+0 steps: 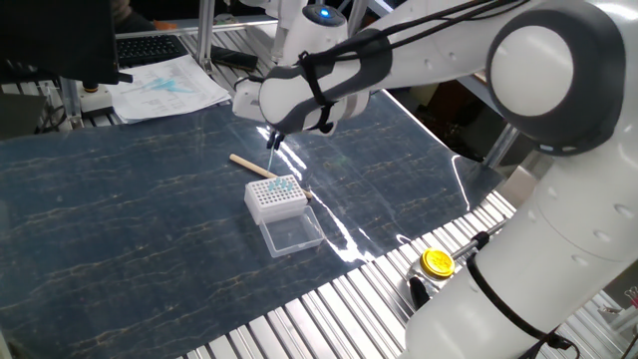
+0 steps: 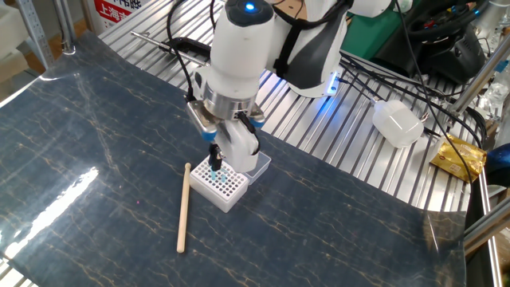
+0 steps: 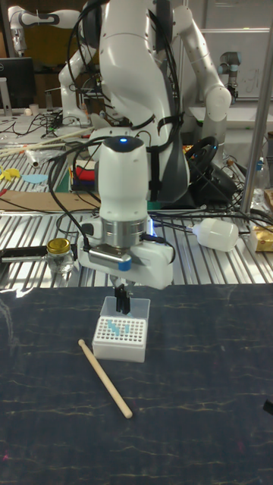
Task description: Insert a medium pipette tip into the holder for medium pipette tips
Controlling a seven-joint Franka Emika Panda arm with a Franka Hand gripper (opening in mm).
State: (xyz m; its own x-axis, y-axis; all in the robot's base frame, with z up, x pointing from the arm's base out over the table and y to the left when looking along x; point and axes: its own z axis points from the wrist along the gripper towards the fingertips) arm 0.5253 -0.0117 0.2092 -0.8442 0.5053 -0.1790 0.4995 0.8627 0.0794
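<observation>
The holder for medium pipette tips [image 1: 276,198] [image 2: 220,186] [image 3: 119,339] is a white box with a grid of holes on the dark blue mat. Its clear lid [image 1: 292,234] [image 2: 252,164] lies open beside it. A few light-blue tips [image 3: 114,327] stand in its holes. My gripper [image 1: 275,134] [image 2: 214,156] [image 3: 121,300] hangs just above the holder's corner near the lid, shut on a medium pipette tip [image 2: 215,167] that points down at the holes. Whether its point touches the grid cannot be told.
A cream wooden stick [image 1: 254,166] [image 2: 183,209] [image 3: 105,377] lies on the mat close beside the holder. A yellow-lidded jar [image 1: 436,262] [image 3: 58,251] and a white bottle [image 2: 398,121] [image 3: 220,233] stand on the metal rails beyond the mat. Papers [image 1: 169,86] lie at the back.
</observation>
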